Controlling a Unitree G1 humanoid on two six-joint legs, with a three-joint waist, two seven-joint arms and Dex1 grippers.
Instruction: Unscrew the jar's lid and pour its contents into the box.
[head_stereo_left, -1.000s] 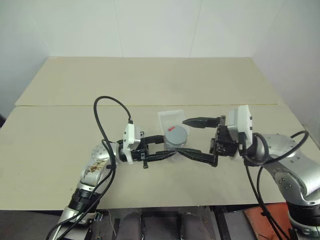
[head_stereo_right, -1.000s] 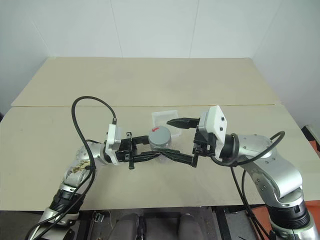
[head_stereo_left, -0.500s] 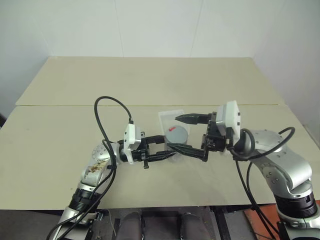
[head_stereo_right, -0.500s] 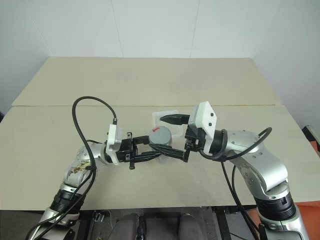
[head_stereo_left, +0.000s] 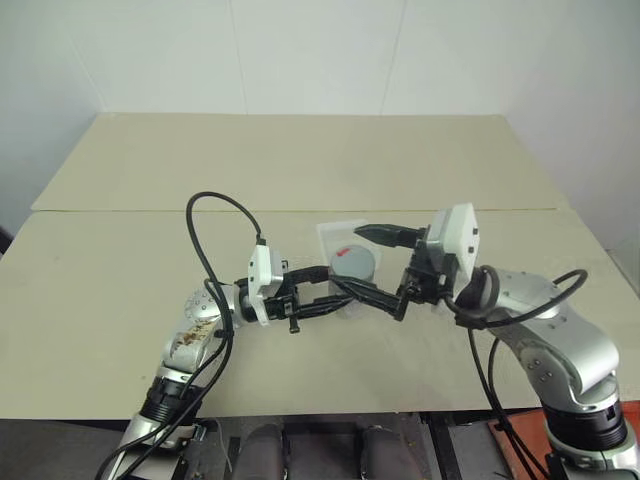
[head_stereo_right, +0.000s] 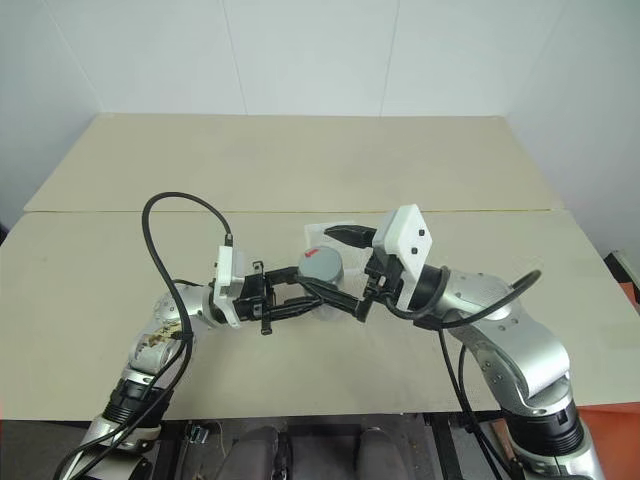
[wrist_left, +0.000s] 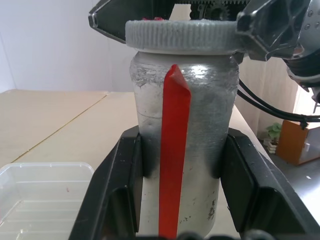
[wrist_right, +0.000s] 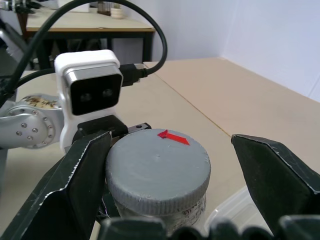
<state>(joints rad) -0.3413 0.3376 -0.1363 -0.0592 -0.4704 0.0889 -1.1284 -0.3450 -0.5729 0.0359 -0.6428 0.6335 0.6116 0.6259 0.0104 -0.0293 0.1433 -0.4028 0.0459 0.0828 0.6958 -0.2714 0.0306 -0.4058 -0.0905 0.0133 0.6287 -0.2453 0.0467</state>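
Grey ribbed plastic: the lid (wrist_right: 157, 167) is seen seated on the jar (wrist_left: 182, 150), with a small red mark near its rim; it is judged not yet unscrewed.
Jar body: clear with a frosted, silvery look; a red strip runs up the side facing the left wrist camera.
Jar position: held up off the table (head_stereo_left: 120, 300), just in front of the box (head_stereo_left: 340, 238) and partly overlapping it in the head views.
Left gripper (wrist_left: 182, 200): clamped on the jar's lower body, one finger pressed to each side.
Right gripper (wrist_right: 165, 170): jaws spread wide, one on either side of the lid; one jaw looks to be touching the rim or very near it, the other stands clear.
Step in hand: the lid is to be gripped and twisted off.
Doing it well: the right jaws should be centred on the lid and closed on the ribbed rim only, not on the jar's shoulder; the turn should be made about the jar's own axis while the left grip is kept firm, so that the jar is not spun or tilted.
Long axis: upright, as far as can be judged; lid end up.
Box: clear, shallow, open side up on the table.
Contents: not made out through the frosted wall.
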